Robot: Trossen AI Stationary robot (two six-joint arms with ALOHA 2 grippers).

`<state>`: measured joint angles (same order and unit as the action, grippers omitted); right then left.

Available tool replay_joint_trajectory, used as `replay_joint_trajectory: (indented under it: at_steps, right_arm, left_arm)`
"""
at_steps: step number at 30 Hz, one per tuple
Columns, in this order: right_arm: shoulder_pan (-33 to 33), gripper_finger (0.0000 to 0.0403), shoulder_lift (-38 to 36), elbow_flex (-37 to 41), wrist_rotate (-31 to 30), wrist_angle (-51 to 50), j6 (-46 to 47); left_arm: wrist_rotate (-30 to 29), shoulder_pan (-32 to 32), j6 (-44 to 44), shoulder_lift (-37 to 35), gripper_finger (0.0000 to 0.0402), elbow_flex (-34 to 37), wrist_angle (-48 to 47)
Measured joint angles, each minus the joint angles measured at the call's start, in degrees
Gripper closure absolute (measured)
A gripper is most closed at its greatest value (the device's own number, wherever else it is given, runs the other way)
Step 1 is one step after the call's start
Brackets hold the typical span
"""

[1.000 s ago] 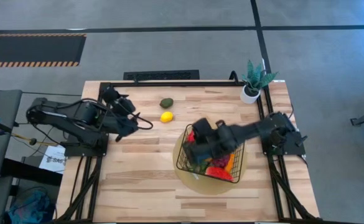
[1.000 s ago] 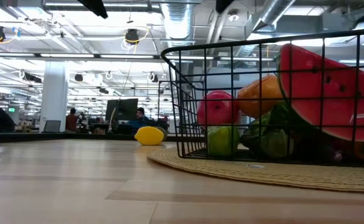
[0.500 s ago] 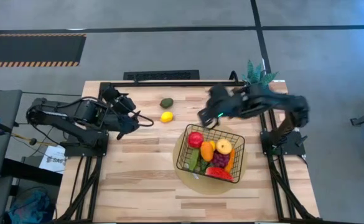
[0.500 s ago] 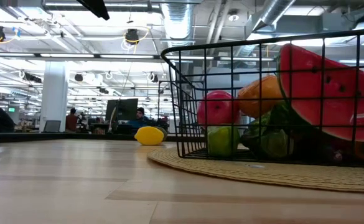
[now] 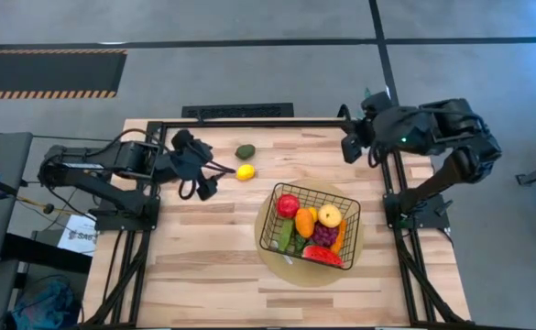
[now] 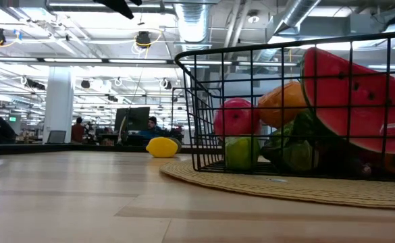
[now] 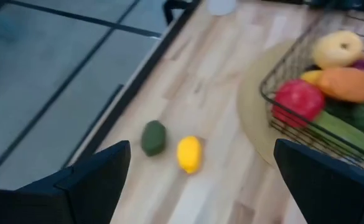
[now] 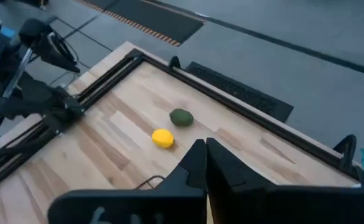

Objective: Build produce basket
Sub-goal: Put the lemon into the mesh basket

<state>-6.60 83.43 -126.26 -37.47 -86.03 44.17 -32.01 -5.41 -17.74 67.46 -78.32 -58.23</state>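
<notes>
Yellow lemon [image 5: 246, 171], lying on bench [image 5: 213, 266] beside avocado [image 5: 245, 151], outside basket [image 5: 277, 240]: likely light, hard, slippery; grip across its middle. Left jaws gaping nearby; right jaws closed, empty.

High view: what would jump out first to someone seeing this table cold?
The black wire basket heaped with bright toy produce, standing on a round tan mat right of the table's middle. Next, a lemon and a dark green avocado lying loose near the far edge, with the left claw open just beside the lemon. The right claw is shut, up at the far right corner.
</notes>
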Motion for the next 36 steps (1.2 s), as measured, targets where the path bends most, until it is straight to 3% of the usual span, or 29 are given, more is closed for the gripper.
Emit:
replay_joint_trajectory:
  at_steps: [9,19,23,28,33,36]
  right_arm:
    - [-0.01,0.0388,1.66,0.03,-0.15,-0.07,-5.0]
    - [-0.01,0.0391,2.57,0.03,-0.68,-0.07,-9.7]
    - [-0.01,0.039,2.44,0.0,-1.75,-0.05,-10.8]
    - [-0.01,0.0386,2.48,0.0,-1.75,-0.07,-11.74]
    - [-0.01,0.0389,1.93,0.03,-1.7,-0.12,-11.87]
    - [-0.01,0.0389,1.01,0.0,-1.57,-0.18,-11.8]
  left_arm:
    - [3.76,0.0,0.49,0.02,0.0017,0.0,-0.3]
    - [4.24,0.0,-7.92,0.02,0.0017,0.0,-1.23]
    - [8.75,0.02,-10.48,0.96,0.0017,-0.07,-0.73]
    - [10.64,0.35,-10.76,5.34,0.0017,-0.04,-1.35]
    - [6.32,2.59,-1.28,13.06,0.0017,-0.04,-1.11]
    - [6.45,6.26,0.05,17.77,0.0017,-0.04,-1.96]
